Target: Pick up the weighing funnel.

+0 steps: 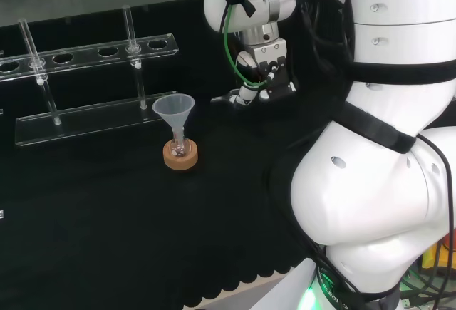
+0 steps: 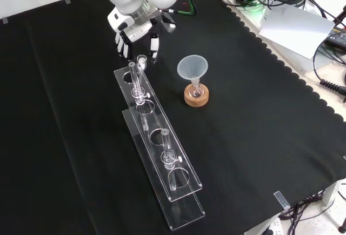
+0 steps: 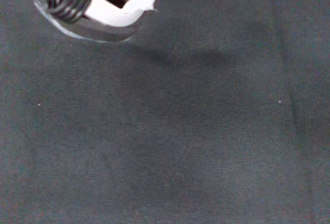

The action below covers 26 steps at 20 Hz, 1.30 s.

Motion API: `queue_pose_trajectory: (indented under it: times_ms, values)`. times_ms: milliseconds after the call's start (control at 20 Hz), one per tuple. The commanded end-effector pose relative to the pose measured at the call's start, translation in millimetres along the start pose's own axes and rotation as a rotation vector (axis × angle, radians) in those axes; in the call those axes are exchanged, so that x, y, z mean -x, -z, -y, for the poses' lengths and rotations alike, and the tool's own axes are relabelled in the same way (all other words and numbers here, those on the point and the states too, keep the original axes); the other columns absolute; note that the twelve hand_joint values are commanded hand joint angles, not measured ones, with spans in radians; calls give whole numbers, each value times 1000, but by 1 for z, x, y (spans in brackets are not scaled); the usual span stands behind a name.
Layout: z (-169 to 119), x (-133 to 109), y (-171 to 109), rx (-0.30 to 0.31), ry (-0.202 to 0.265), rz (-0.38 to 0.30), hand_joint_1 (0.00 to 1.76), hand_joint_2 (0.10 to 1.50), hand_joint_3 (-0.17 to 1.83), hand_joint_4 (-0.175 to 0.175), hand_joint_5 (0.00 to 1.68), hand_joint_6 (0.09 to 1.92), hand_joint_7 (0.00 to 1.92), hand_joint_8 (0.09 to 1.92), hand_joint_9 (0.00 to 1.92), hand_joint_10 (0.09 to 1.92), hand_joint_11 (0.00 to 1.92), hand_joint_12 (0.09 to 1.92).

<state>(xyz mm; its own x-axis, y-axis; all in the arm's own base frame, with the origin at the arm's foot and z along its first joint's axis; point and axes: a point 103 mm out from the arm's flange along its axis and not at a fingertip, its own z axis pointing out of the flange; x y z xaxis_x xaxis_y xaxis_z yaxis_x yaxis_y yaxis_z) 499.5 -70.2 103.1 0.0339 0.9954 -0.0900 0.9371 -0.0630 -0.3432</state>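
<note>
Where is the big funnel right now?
In the front view, the funnel stands in a flask on a cork ring, just right of the clear rack.

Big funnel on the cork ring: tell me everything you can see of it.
The funnel is a pale, translucent cone, glass or plastic by its look. It stands upright with its wide mouth up. Its narrow stem drops into a small clear flask, which sits on a round cork ring on the black cloth. In the front view it stands to the right of the clear tube rack, apart from it. The hand is farther back and does not touch it.
</note>
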Motion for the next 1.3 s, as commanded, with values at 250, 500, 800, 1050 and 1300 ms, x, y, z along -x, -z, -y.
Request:
queue_pose_trajectory:
  times_ms: [250,500,800,1050,1300]
  values:
    - [2,3,4,44,-3,-17,1095,671,721,175,1172,882,745,596,1056,372,790,1107]
    - [11,8,15,78,-12,-34,1096,670,721,175,1173,880,745,597,1058,371,794,1106]
    - [26,13,27,106,-24,-50,1096,670,720,175,1174,878,745,598,1060,370,797,1104]
    - [41,20,41,134,-32,-54,1096,670,720,175,1175,875,745,599,1061,368,798,1102]
    - [56,20,54,158,-41,-59,1096,669,719,175,1176,873,745,599,1061,367,800,1100]
